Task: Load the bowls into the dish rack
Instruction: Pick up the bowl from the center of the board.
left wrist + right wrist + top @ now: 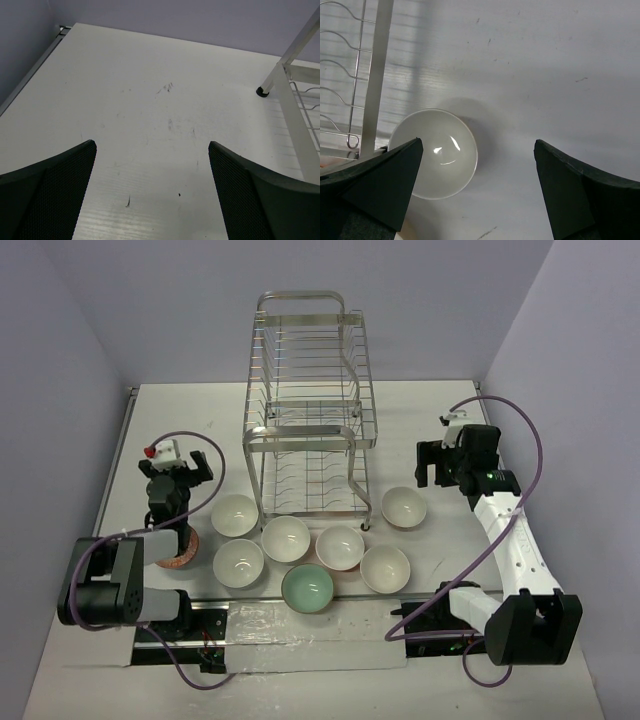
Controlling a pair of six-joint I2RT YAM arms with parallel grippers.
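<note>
**BOWLS ALL ON COUNTER; RACK UNLOADED; BOTH HANDS OPEN AND EMPTY**

The left hand (178, 472) stood with its fingers spread wide and gripped nothing; its wrist view showed only bare counter (150, 75) between them, with one foot of the dish rack (310, 400) at the right edge; it was pointed at no bowl.

An orange-red bowl (186, 554) lay partly hidden under the left arm; its rim could not be inspected.

The white bowls (285, 538) sat upright in a loose cluster just in front of the rack, near one another, with a mint-green bowl (307, 588) nearest the arm bases; this grouping is judged to put them within reach of both arms.

The rack stood behind them at the centre; no bowl was seen in either tier, so loading is judged not yet begun.

The rightmost white bowl (404, 507) sat apart, just beside the rack's right leg; the right hand (435, 468) hung above it, open wide and empty; in its wrist view the bowl lay towards the left finger, off-centre; the hand is judged to need shifting towards the rack before closing on the rim, with care for the leg.
</note>
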